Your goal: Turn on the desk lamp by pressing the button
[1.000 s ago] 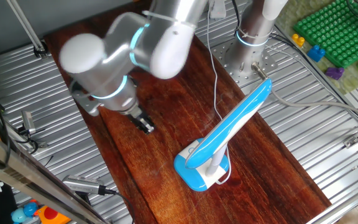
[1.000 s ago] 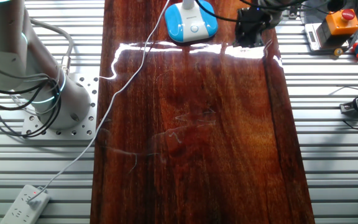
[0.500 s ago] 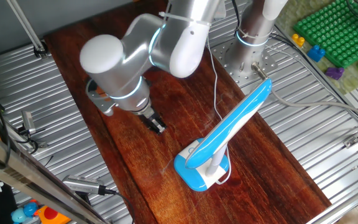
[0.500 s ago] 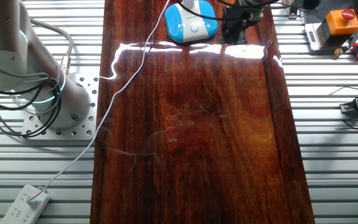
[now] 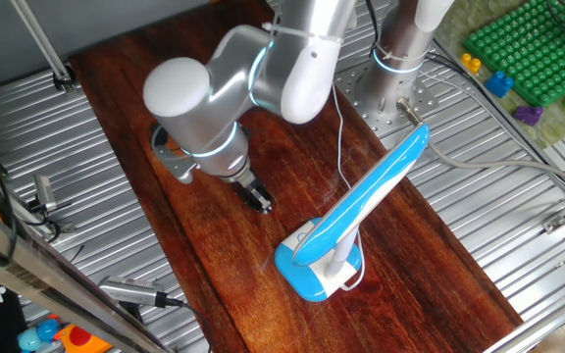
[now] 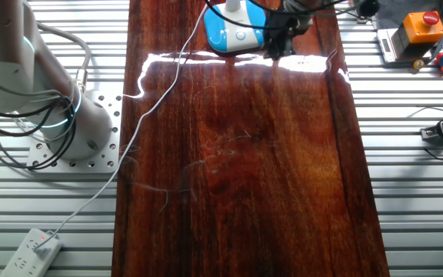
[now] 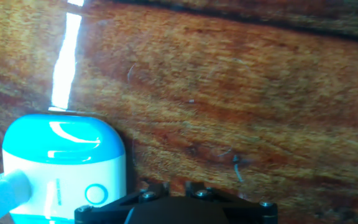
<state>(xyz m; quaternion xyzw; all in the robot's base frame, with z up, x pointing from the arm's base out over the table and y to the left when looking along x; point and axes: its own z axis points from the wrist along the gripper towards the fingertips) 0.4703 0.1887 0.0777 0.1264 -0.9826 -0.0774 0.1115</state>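
Note:
The desk lamp stands on the wooden board, with its blue-rimmed base [image 5: 307, 275] near the front and its long blue-white arm [image 5: 371, 191] slanting up to the right. Its base also shows in the other fixed view [image 6: 237, 31] and in the hand view [image 7: 64, 165], where a round button [image 7: 94, 193] sits on the white top. My gripper [image 5: 260, 200] hangs low over the board, just left of the base and apart from it. It is right of the base in the other fixed view [image 6: 275, 42]. The hand view shows its fingertips at the bottom.
The lamp's thin white cord [image 5: 339, 118] runs back over the board to a power strip [image 6: 29, 250]. The arm's mounting plate [image 5: 390, 93] is at the back. A green brick plate [image 5: 533, 49] and an orange box with a red button [image 6: 424, 27] lie off the board.
My arm has moved steadily across the board toward the lamp base. The gripper is now close beside the base. The lamp has not moved.

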